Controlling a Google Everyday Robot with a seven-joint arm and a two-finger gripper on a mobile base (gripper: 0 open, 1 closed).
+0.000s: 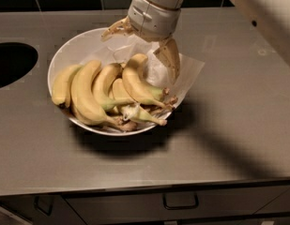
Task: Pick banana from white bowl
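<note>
The white bowl (64, 55) sits on the grey counter, lined with crinkled white paper (184, 74), and holds several yellow bananas. The banana (135, 82) lies on the right side of the pile. Its blunt tip points to the back and its brown stem end to the front right. My gripper (142, 48) hangs over the back of the bowl, just above that banana's tip. It is open and empty. One finger (111, 31) reaches left over the bowl's rim. The other finger (170, 60) hangs right of the banana, over the paper.
The longest, fattest banana (86, 95) and shorter ones with pale green stems (107, 83) lie left of the target. A dark round opening (11, 62) is in the counter at the left. The counter's front edge has drawers (179, 200) below it. My arm (262, 18) crosses the upper right.
</note>
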